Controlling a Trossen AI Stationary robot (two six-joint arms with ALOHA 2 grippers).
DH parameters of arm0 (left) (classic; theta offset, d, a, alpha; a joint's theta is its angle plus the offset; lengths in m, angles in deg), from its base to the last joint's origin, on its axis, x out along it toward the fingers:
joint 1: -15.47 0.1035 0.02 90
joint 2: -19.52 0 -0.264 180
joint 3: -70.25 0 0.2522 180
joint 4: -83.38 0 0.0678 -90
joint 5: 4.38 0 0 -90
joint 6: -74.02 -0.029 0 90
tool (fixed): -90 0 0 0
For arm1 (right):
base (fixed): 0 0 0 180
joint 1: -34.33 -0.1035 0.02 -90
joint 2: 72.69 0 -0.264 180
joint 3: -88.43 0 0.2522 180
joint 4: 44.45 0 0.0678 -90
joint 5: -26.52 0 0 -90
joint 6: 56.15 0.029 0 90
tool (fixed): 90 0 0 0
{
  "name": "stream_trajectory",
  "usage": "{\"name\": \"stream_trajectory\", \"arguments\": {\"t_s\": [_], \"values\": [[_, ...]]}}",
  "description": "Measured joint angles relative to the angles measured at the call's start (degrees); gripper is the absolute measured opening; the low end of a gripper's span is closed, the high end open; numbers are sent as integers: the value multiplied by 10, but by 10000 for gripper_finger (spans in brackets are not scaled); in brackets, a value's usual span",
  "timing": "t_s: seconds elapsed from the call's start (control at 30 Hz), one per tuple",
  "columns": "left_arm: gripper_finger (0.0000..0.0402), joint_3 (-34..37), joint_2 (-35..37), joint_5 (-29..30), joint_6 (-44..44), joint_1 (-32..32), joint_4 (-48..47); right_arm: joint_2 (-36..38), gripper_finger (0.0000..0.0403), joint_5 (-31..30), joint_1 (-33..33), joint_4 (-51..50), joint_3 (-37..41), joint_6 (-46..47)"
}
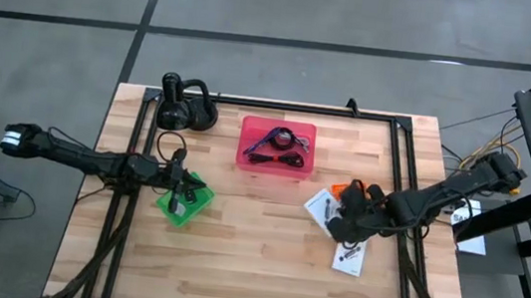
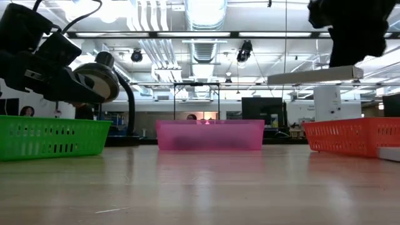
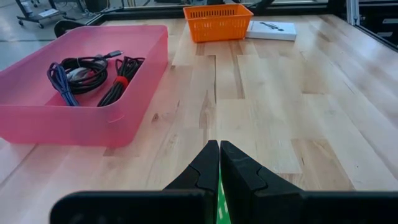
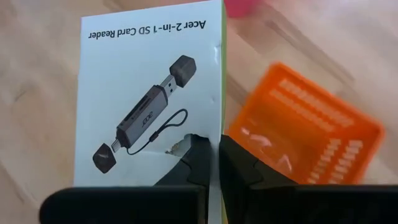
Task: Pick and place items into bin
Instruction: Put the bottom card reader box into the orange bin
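My right gripper (image 1: 342,218) is shut on a flat white packet (image 4: 149,93) printed with a card reader, lifted above the table's right half. In the low view the packet (image 2: 315,76) shows edge-on in the air. A second white packet (image 1: 350,259) lies flat on the table nearer the front edge. The pink bin (image 1: 276,145) at the far middle holds a black coiled cable (image 3: 121,78) and a purple cable (image 3: 59,78). My left gripper (image 3: 219,168) waits shut over the green basket (image 1: 184,200) and holds nothing. My right gripper pinches the packet between its two fingers at one long edge (image 4: 219,134), near a corner. The fingers slant down at it from the table's right side. The packet is lifted clear of the table and lies about level, reaching from the fingers toward the table's left.
An orange basket (image 4: 305,134) stands on the table just under and behind my right gripper. A black lamp base (image 1: 185,110) sits at the far left corner. Bare wood lies between the pink bin and the front edge.
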Motion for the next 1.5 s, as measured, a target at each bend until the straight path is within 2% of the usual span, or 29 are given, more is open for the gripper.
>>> {"name": "stream_trajectory", "arguments": {"t_s": [0.27, 0.43, 0.63, 0.97, 1.5], "values": [[0, 0, 0, 0, 0, 0, 0, 41, 8, 2, 0, -54, 82, 190], [0, 0, 0, 0, 0, 0, 0, 61, 8, 1, 0, -63, 105, 241], [0, 0, 0, 0, 0, 0, 0, 64, 8, 2, 0, -131, 105, 296], [0, 0, -1, 0, 0, 0, 0, 62, 8, 24, 0, -129, 129, 334], [0, 0, -1, 0, 0, 0, 0, 36, 12, 26, 0, -114, 125, 318]]}}
